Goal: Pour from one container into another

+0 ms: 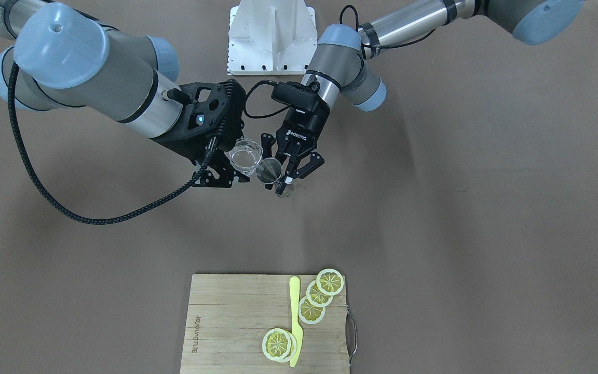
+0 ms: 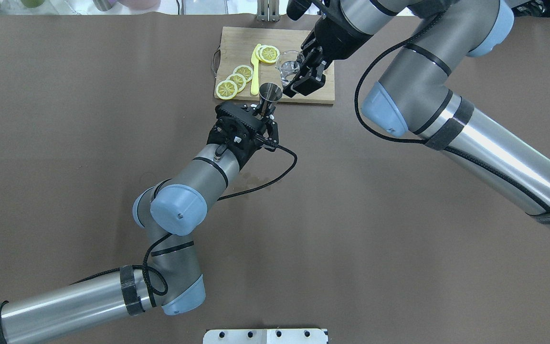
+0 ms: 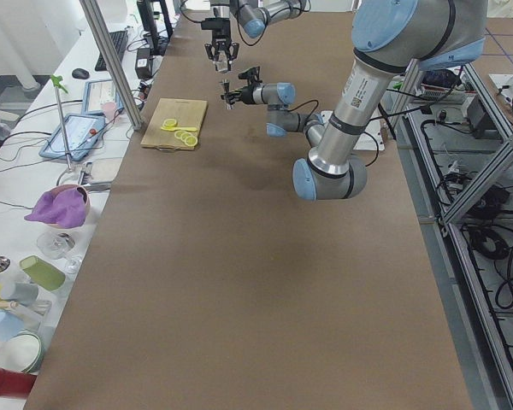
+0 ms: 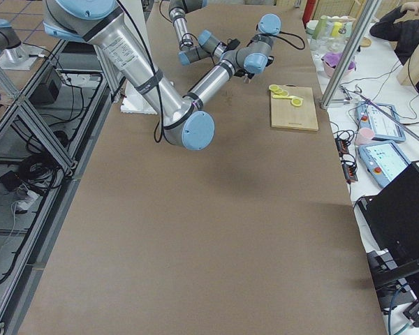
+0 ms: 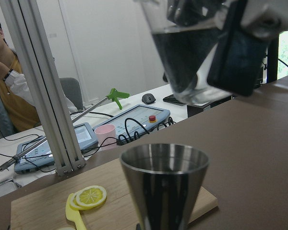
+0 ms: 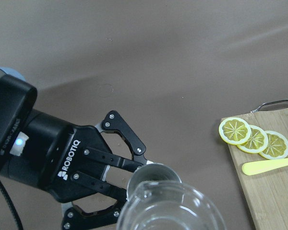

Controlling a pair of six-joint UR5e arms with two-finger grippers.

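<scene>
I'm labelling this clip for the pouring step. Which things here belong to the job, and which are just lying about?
In the job:
glass, held by right gripper
jigger, held by left gripper

Lying about:
cutting board
lemon slices
yellow plastic knife

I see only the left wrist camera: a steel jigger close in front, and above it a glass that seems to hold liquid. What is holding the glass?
Observer: The right gripper; its fingers are shut on the clear glass.
Operator: And the jigger, does it stand on the table?
Observer: No. The left gripper holds the jigger around its narrow middle, raised off the table.
Operator: What lies under them?
Observer: Only bare brown table. In the front-facing view the cutting board with the lemon slices lies well away, toward the operators' side.
</scene>
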